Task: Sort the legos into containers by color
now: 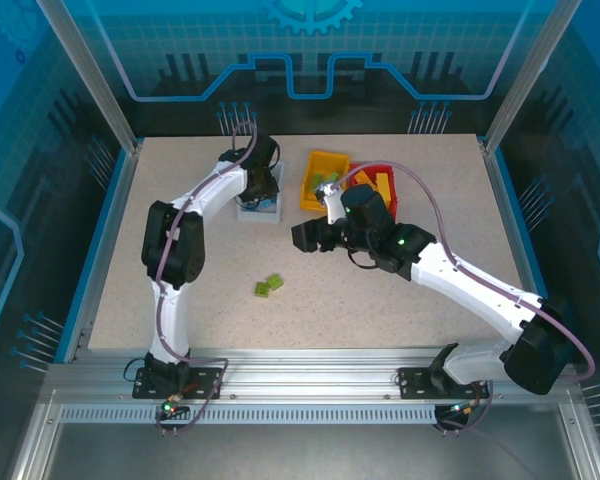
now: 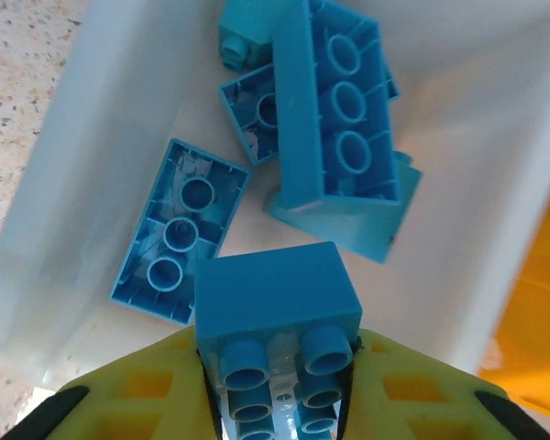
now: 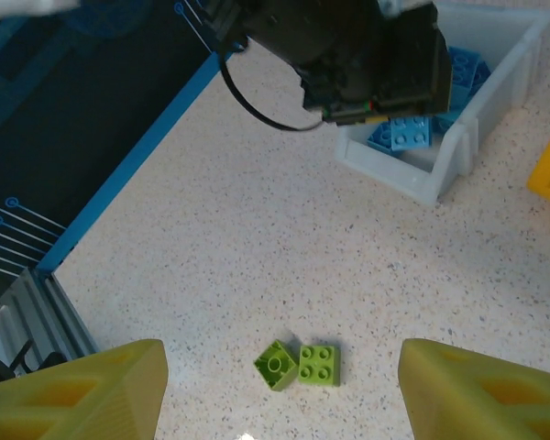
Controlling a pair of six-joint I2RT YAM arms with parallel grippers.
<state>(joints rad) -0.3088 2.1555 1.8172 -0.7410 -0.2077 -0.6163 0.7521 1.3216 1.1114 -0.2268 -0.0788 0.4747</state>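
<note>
Left hand [image 2: 280,390]: clamped on a blue brick [image 2: 275,293], hanging over the white bin [image 2: 101,137].
Bin contents: several blue legos [image 2: 335,128], piled unevenly.
Right hand [image 3: 280,390]: fingers wide apart, nothing held, above two green bricks [image 3: 300,364] on the table [image 3: 257,229].
Risk, left: I judge my brick, once dropped, could bounce off the pile and over the rim.
Risk, right: the green pair touch, so closing may catch both or knock one aside.

Two green legos [image 3: 319,363] on speckled table [image 3: 257,229]
</note>
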